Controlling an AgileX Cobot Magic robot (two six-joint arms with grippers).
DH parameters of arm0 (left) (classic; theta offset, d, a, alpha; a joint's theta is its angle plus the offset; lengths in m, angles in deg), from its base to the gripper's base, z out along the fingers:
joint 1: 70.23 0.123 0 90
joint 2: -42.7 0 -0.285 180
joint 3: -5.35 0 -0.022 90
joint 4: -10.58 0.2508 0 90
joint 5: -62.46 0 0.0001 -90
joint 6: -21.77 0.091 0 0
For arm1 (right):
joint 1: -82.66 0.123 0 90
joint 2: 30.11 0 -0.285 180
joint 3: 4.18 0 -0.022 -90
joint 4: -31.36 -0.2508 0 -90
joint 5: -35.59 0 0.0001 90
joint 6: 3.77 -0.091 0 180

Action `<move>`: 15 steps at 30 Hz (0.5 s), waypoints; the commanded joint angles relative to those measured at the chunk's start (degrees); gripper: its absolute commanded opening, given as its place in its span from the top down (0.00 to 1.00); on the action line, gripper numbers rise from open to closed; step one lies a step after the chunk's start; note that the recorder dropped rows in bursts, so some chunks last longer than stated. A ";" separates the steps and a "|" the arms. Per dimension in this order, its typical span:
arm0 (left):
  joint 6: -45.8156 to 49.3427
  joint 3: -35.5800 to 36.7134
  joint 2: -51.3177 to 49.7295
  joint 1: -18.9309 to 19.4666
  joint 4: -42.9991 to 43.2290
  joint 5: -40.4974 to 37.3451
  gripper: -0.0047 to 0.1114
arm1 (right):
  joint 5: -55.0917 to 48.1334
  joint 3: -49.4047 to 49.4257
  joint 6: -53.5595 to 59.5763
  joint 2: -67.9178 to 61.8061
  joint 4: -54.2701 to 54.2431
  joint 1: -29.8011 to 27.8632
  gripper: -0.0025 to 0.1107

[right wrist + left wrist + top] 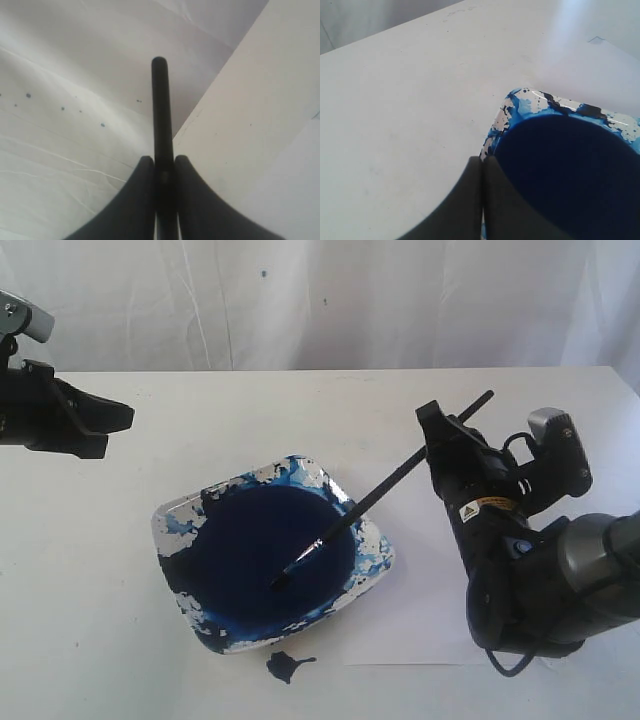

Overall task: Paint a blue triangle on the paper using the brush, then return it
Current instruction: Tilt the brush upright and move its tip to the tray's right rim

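Observation:
My right gripper [432, 440] is shut on the upper part of the black handle of the brush [370, 502]. The brush slants down to the left, and its bristle tip [280, 582] dips into the dark blue paint pool [255, 545]. In the right wrist view the brush handle [160, 110] sticks out between the shut gripper [161, 162]. The white paper [420, 625] lies flat to the right of the dish, partly under my right arm. No blue triangle shows on the part in view. My left gripper [125, 418] hovers at the far left, shut and empty [482, 167].
The square paint-spattered dish [180, 515] sits mid-table; the left wrist view shows its rim [530, 100] near the left fingertips. A dark blue blot [288, 665] lies on the table in front of the dish. A white curtain [320, 300] hangs behind.

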 commanded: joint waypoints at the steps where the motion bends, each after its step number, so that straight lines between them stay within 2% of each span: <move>1: 0.11 0.29 0.27 0.25 0.33 0.12 0.96 | 1.03 0.19 3.99 2.10 -0.47 -0.75 0.97; 9: 0.11 0.29 0.27 0.25 0.33 0.12 0.96 | 1.03 0.19 6.57 7.93 -0.20 -3.69 0.97; 11: 0.11 0.29 0.27 0.25 0.33 -0.01 0.96 | 1.03 0.19 13.18 10.50 0.63 -4.59 0.97; 15: 0.11 0.29 0.27 0.25 0.33 -0.01 0.96 | 1.03 0.19 18.96 13.74 0.53 -4.73 0.97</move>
